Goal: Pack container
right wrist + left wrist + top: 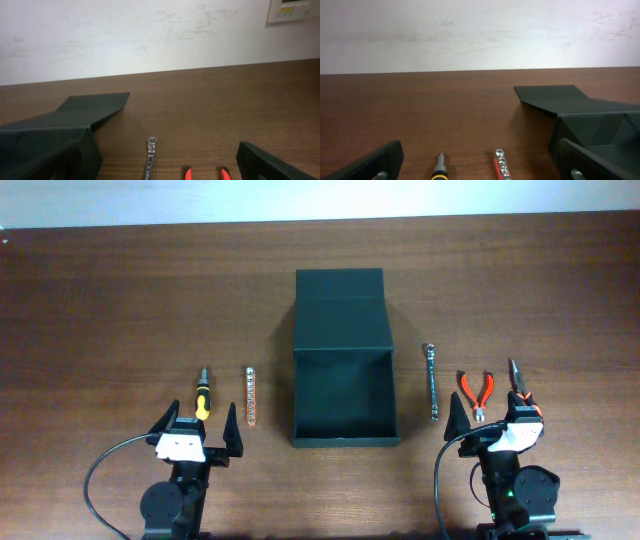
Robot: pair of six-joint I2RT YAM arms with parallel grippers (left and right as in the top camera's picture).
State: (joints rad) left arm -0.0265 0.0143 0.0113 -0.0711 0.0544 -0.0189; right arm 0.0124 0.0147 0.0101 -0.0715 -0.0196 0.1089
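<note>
Container (345, 402): black box, open-topped, centre of the table (100, 300), between the two arms and about equally near each. We log it at 2 o'clock from the left gripper (198, 432) and at 10 o'clock from the right gripper (492, 422). Box plus flap lid (340, 292) runs long on the 12–6 line. The lid lies back flat toward 12, hinge on the far wall, mouth facing up. Both grippers are empty, jaws spread wide, at the near edge. The tools lie roughly parallel to that same axis:
- screwdriver (202, 394), tip to 12, just ahead of the left gripper
- bit holder (250, 395) between screwdriver and box
- wrench (431, 380) near the box's 3 o'clock wall
- orange pliers (477, 393) ahead of the right gripper

We judge each arm's carry into the box to be a sideways move inward
</note>
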